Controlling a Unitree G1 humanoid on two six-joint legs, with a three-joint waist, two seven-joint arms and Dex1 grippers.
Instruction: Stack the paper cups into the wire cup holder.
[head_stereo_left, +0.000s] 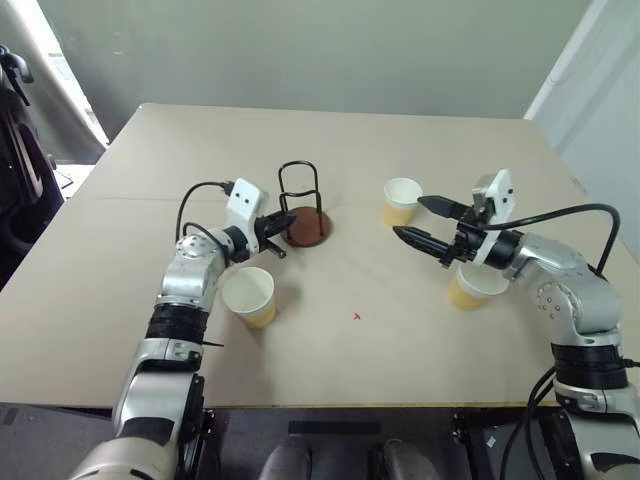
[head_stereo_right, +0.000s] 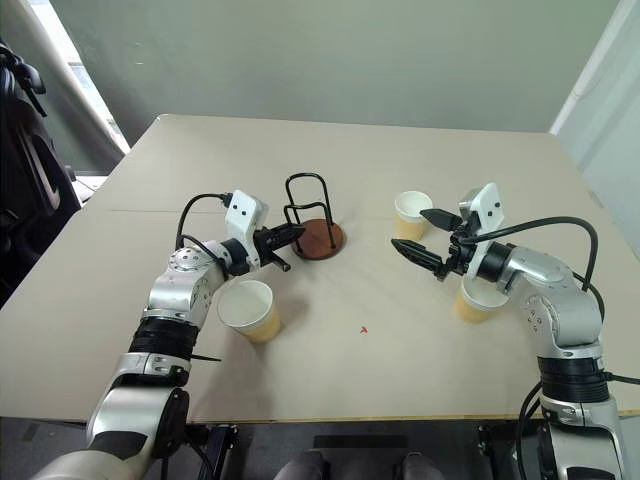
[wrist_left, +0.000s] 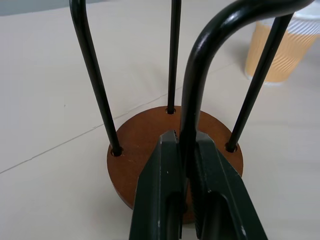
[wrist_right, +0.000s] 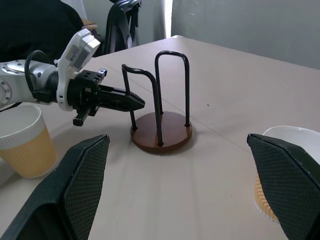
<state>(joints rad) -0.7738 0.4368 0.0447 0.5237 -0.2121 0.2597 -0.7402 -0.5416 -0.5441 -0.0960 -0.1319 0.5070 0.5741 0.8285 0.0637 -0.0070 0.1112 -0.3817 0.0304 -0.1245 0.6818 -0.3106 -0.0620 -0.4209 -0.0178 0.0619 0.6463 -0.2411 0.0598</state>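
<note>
The wire cup holder, a reddish-brown disc with black wire loops, stands mid-table. My left gripper is shut on the middle part of one wire leg, well above the base, reaching in from the holder's left side. One paper cup stands upright just to the right of my left forearm. A second paper cup stands to the right of the holder. My right gripper hovers open beside that cup, its fingers spread wide with nothing between them. A third paper cup sits partly hidden under my right wrist.
A small red mark lies on the beige table near the front. A dark chair stands beyond the table's left edge. The table's far half is bare.
</note>
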